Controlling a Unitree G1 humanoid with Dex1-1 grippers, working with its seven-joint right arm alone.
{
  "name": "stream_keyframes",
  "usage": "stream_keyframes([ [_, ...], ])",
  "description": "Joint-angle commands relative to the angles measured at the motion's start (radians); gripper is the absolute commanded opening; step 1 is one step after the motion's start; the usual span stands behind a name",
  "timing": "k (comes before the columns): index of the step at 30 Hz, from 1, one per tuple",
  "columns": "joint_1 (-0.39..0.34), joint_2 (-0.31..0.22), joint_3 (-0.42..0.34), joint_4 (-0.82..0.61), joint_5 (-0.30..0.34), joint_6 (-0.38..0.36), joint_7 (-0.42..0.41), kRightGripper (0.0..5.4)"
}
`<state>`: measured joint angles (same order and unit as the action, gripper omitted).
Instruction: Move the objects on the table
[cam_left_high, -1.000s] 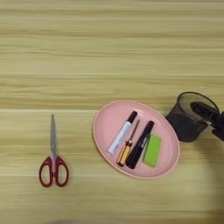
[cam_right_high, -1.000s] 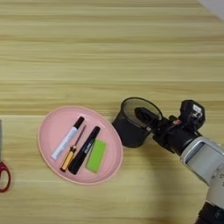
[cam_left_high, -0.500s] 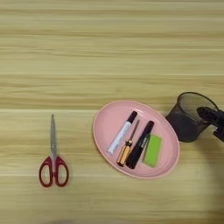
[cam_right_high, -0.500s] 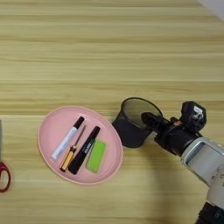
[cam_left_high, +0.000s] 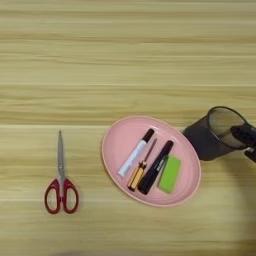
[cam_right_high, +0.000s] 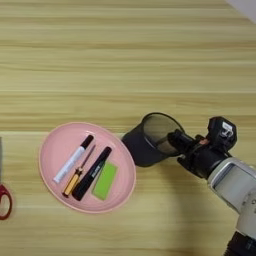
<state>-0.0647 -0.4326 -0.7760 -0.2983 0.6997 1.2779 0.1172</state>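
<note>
Over the last second I've tipped the mesh pen cup (cam_right_high: 150, 140) away from the pink tray (cam_right_high: 55, 150), my gripper (cam_right_high: 184, 148) clamped on its rim, black marker (cam_right_high: 92, 173) waiting in the tray.

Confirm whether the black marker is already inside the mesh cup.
No: the black marker lies on the pink tray, beside the mesh cup.
</note>
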Motion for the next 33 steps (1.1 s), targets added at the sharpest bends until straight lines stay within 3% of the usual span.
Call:
stream_keyframes([
  [1, -0.025, -0.054, -0.016, -0.043, -0.007, -0.026, -0.001, 0.28],
  [15, 0.033, -0.122, -0.055, -0.116, -0.011, 0.043, 0.028, 0.28],
  [33, 0.106, -0.155, -0.071, -0.156, -0.046, 0.070, 0.075, 0.28],
])
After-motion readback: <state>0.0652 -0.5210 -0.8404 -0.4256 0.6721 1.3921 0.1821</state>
